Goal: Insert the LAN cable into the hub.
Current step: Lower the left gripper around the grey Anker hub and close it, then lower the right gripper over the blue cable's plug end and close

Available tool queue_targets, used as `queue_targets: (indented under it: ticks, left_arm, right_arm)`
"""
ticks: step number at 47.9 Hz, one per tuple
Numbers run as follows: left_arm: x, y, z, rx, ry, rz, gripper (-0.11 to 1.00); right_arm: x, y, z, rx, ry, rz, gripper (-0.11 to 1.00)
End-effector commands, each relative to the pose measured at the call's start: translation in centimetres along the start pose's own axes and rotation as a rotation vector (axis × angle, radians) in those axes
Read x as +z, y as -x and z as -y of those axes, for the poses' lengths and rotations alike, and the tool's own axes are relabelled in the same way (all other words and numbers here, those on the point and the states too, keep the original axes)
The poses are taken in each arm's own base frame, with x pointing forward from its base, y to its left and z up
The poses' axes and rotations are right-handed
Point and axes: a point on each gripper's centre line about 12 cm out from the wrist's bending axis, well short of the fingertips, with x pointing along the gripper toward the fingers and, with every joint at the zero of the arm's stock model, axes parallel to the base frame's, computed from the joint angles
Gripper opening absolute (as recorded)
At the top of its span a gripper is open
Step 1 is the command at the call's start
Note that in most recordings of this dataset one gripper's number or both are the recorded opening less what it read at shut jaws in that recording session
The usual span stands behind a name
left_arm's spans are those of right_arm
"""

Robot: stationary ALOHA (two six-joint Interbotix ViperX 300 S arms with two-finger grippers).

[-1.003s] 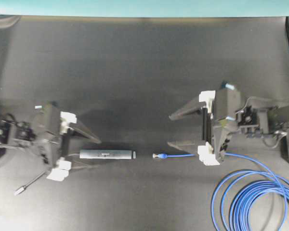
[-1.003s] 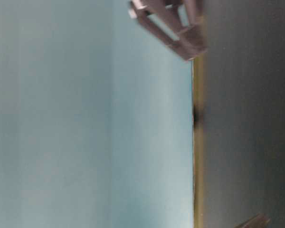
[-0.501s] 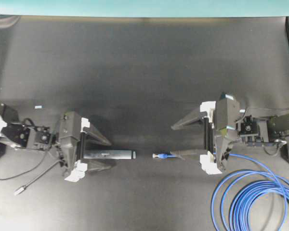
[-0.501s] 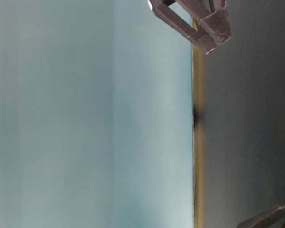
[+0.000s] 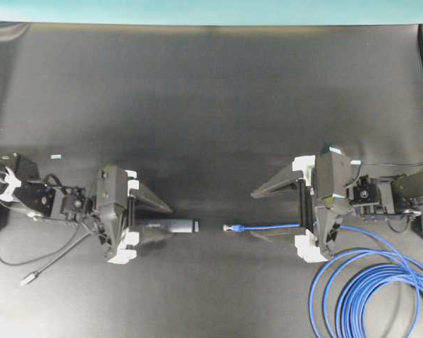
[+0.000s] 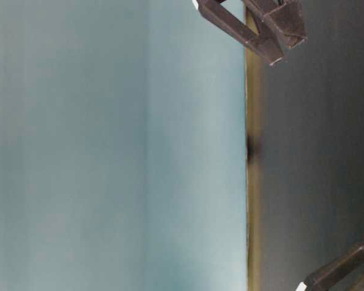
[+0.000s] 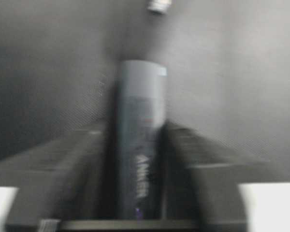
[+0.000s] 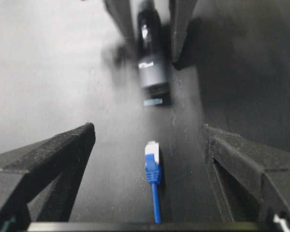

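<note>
The left gripper [image 5: 151, 218] has narrow fingers hugging the hub [image 5: 175, 226] left of the table's [image 5: 211, 105] centre, prob. to steady it. The right gripper [image 5: 262, 213], wide, straddles the cable [image 5: 264, 227] plug, w/o touching.

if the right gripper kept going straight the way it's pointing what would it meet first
Probably the LAN cable plug, which lies on the table between the open right gripper fingers, then the hub end beyond it. How high the gripper rides is unclear.

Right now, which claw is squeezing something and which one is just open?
The left claw is closed around the dark-grey hub. The right claw stands wide open, with the blue LAN cable's plug lying untouched between its fingers.
</note>
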Motion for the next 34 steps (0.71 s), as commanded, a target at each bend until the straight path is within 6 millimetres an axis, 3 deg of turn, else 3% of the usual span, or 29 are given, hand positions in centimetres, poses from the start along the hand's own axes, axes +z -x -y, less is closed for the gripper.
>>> queue_targets:
  ticks: [1, 8, 18, 27, 34]
  left_arm:
    - [-0.1, -0.3, 0.4, -0.012, -0.024, -0.008, 0.3]
    - [0.4, -0.4, 0.5, -0.015, -0.032, 0.002, 0.28]
    - [3.3, 0.3, 1.0, -0.01, -0.039, 0.003, 0.28]
    - [6.2, 0.9, 1.5, -0.002, -0.078, -0.014, 0.28]
    - [7.0, 1.4, 1.6, -0.003, -0.08, 0.004, 0.28]
  right_arm:
    - [0.1, 0.0, -0.2, 0.005, -0.007, 0.011, 0.83]
    - [-0.6, 0.1, -0.6, 0.015, -0.005, -0.011, 0.83]
    - [-3.4, -0.3, 0.0, -0.02, -0.028, -0.04, 0.83]
    - [-4.6, -1.5, 0.9, -0.068, -0.043, 0.041, 0.83]
    - [-5.5, -2.9, 1.1, -0.083, -0.038, 0.052, 0.83]
